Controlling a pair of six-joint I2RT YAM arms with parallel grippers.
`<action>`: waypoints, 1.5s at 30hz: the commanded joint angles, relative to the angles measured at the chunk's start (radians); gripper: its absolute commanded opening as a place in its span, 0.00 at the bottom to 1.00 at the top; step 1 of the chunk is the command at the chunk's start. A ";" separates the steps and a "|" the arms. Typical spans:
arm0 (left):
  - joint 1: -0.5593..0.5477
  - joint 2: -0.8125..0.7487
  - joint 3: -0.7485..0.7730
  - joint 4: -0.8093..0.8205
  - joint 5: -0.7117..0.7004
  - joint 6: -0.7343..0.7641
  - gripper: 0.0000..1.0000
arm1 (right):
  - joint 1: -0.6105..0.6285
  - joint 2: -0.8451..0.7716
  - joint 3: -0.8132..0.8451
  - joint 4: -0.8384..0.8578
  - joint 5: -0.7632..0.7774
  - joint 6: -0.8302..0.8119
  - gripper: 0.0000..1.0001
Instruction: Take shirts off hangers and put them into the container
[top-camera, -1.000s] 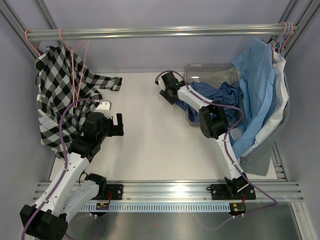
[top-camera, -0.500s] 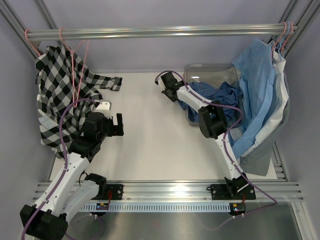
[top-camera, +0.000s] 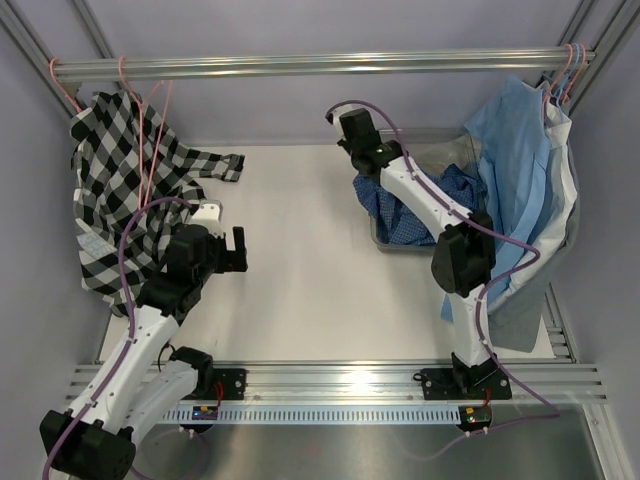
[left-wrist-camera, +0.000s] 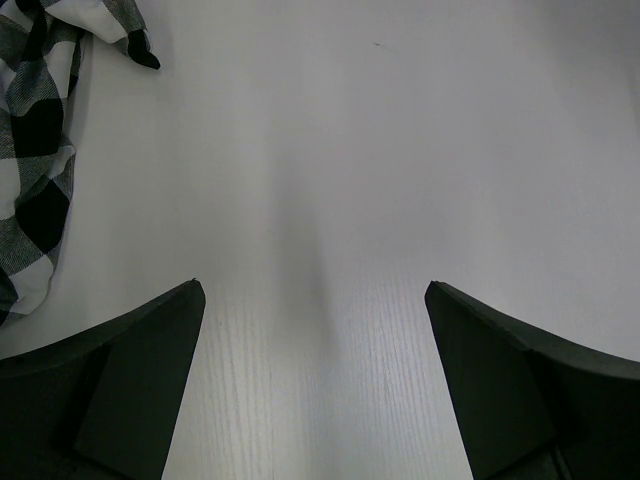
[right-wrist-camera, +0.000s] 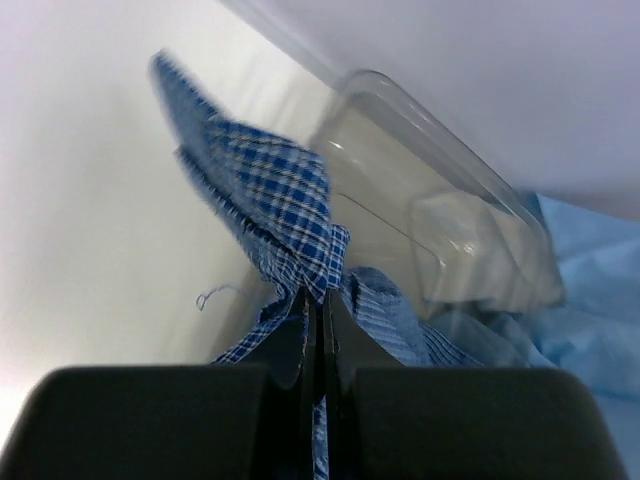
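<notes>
The dark blue checked shirt (right-wrist-camera: 285, 190) is pinched by the right gripper (right-wrist-camera: 320, 300), seemingly above the container (right-wrist-camera: 440, 180). The left gripper (left-wrist-camera: 315, 300) is held wide.

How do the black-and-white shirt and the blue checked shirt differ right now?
The black-and-white shirt has bold checks; the blue shirt has fine ones. The black-and-white shirt hangs from the rail on the left; the blue shirt is being lifted from the bin, partly over its edge. The blue shirt is pinched in the shut right gripper; the black-and-white shirt is untouched, with the open left gripper beside it. Both are checked.
</notes>
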 joint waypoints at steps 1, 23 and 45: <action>-0.005 -0.020 0.006 0.042 0.002 -0.002 0.99 | -0.073 -0.105 -0.088 0.022 0.124 0.089 0.00; -0.005 -0.018 0.008 0.045 0.033 -0.005 0.99 | -0.388 -0.328 -0.668 -0.225 -0.155 0.904 0.00; -0.005 -0.011 0.006 0.039 0.027 -0.004 0.99 | -0.400 -0.136 -0.310 -0.227 -0.213 0.852 0.38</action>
